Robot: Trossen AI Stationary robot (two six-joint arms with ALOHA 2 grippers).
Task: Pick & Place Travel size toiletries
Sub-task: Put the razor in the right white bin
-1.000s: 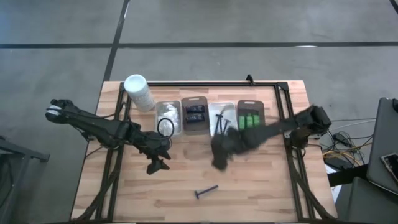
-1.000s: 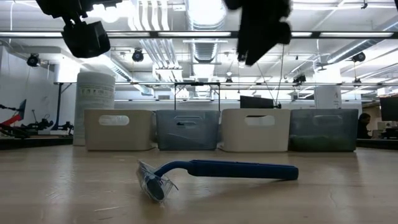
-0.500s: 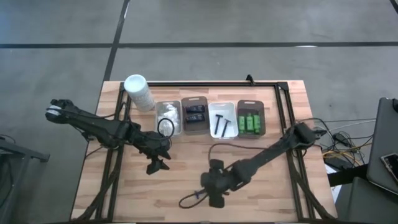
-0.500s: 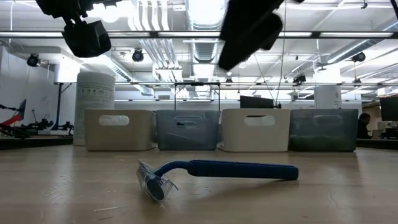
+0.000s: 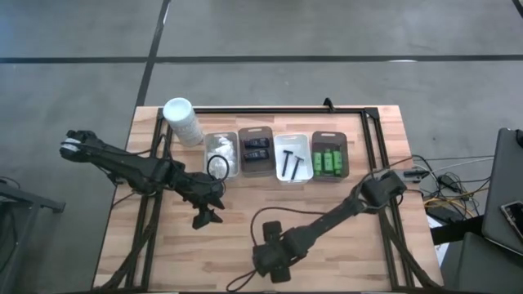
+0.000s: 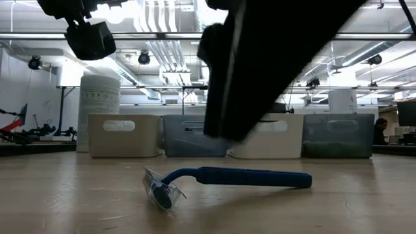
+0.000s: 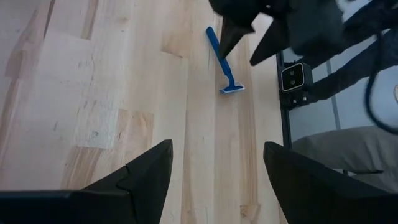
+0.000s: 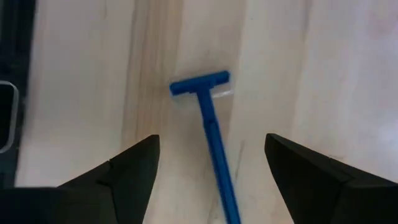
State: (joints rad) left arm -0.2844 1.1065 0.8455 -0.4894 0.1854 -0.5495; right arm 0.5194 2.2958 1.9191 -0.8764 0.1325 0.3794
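One dark blue T-shaped razor (image 6: 234,177) lies flat on the wooden table near its near edge, with its head (image 8: 200,82) toward the left. My right gripper (image 8: 211,142) is open and hovers just above the razor, which it hides in the high view (image 5: 270,263). The fingers stand either side of the handle without touching it. My left gripper (image 5: 204,217) is open and waits above the table's left middle. Other toiletries lie in four trays: white packets (image 5: 221,155), black blocks (image 5: 256,150), razors (image 5: 290,159), green bottles (image 5: 329,158).
The row of four trays (image 5: 312,176) stands toward the far side, and a tall white cylinder (image 5: 181,121) is at its left end. A dark frame rail (image 5: 270,109) runs along the far edge. Bare wood (image 5: 351,253) surrounds the razor.
My right gripper has swung from above the trays toward the near edge and the left. It has come down over the loose razor and stayed open. The razor has not moved.
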